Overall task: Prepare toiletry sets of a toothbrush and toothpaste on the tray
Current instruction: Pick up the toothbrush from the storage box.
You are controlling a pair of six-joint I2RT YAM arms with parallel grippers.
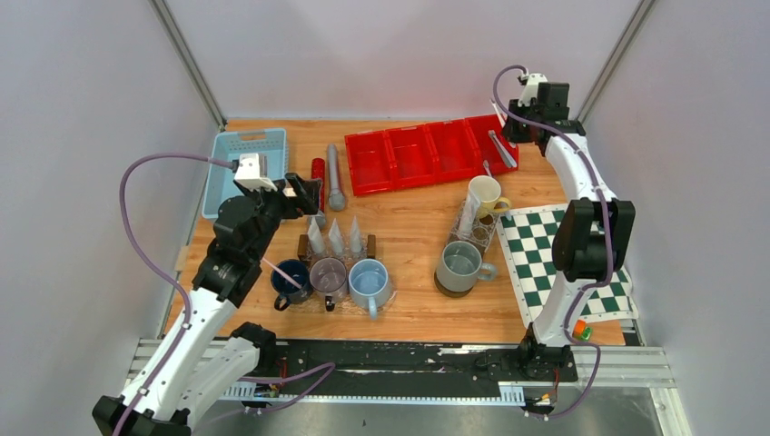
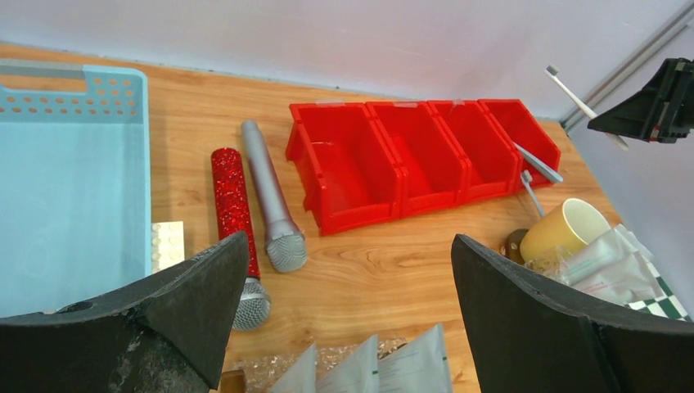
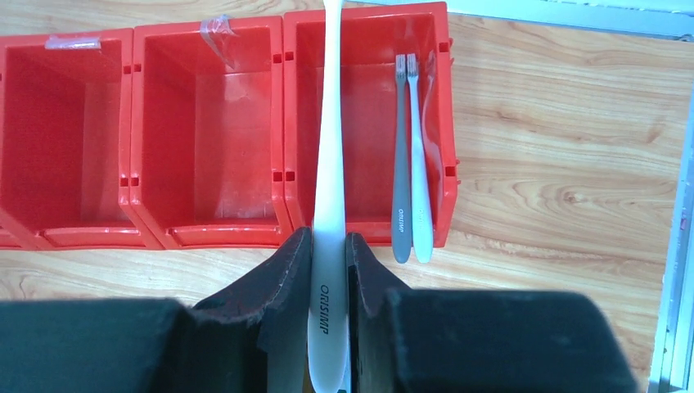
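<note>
Clamped between the dark fingers of the right gripper (image 3: 329, 262) is a white toothbrush (image 3: 331, 164), pinched low on its handle so that the printed end pokes back out behind the fingers. The gripper hangs at the far right corner, above the right end of the red tray (image 3: 205, 237). Its wrist camera shows the brush running straight away from the fingers over the end bin, with the head cut off at the top edge. From the other arm's camera the brush is up in the air and tilted, head uppermost.

Two more toothbrushes (image 3: 409, 164) lie side by side in that end bin, one grey and one white, heads toward the far wall and handles overhanging the near rim.

Over on the left, the left gripper (image 2: 348, 246) hovers with its fingers spread wide and nothing between them. Just below it, toothpaste tubes (image 1: 336, 238) stand upright in a row behind three mugs (image 1: 331, 277), narrow ends up.

All of this sits on a wooden tabletop (image 1: 409, 227) boxed in by pale walls, along with a blue basket (image 1: 245, 168), a red microphone (image 2: 233, 205), a grey microphone (image 2: 270, 196) and a green checkered mat (image 1: 554, 254).
</note>
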